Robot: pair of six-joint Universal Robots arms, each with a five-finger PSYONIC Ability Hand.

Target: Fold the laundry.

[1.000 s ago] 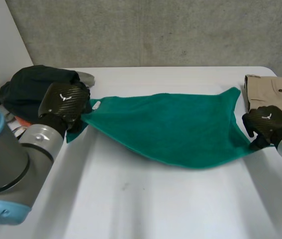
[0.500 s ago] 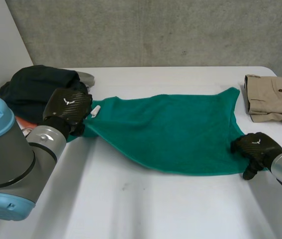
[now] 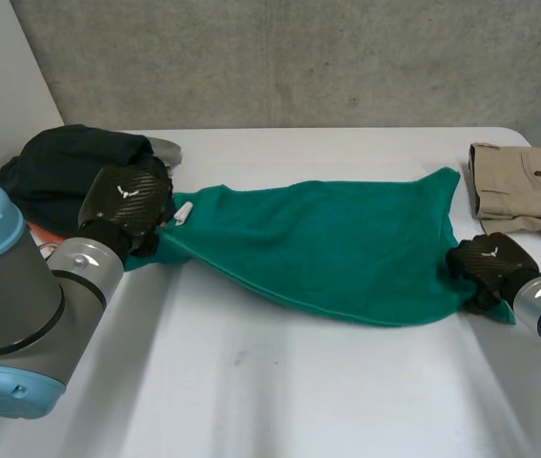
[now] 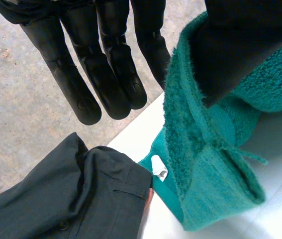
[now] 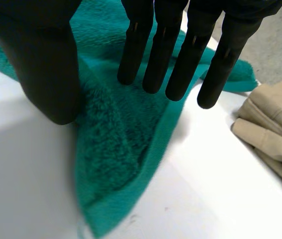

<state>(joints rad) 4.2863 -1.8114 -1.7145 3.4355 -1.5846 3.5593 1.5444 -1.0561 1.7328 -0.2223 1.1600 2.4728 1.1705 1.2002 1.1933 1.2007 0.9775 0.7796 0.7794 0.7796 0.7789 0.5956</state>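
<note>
A green towel [image 3: 337, 248] lies stretched across the white table [image 3: 280, 382]. My left hand [image 3: 127, 200] is at the towel's left corner, beside a small white tag [image 3: 183, 212]. In the left wrist view the towel [image 4: 205, 164] is bunched and pinched under the thumb [image 4: 240, 45], while the fingers [image 4: 111, 74] stay straight. My right hand [image 3: 488, 262] rests at the towel's near right corner. In the right wrist view its fingers [image 5: 180, 55] are straight and apart from the thumb [image 5: 46, 64], with the towel pinched at the thumb and its corner sticking out.
A dark garment pile [image 3: 70, 167] sits at the table's back left, close behind my left hand and beyond its fingertips [image 4: 56, 199]. A folded beige garment [image 3: 523, 186] lies at the back right, just past my right hand [image 5: 275, 124].
My right hand came down and nearer with the towel's right corner, and still holds the towel there. The towel now sags flatter. My left hand has barely moved.
</note>
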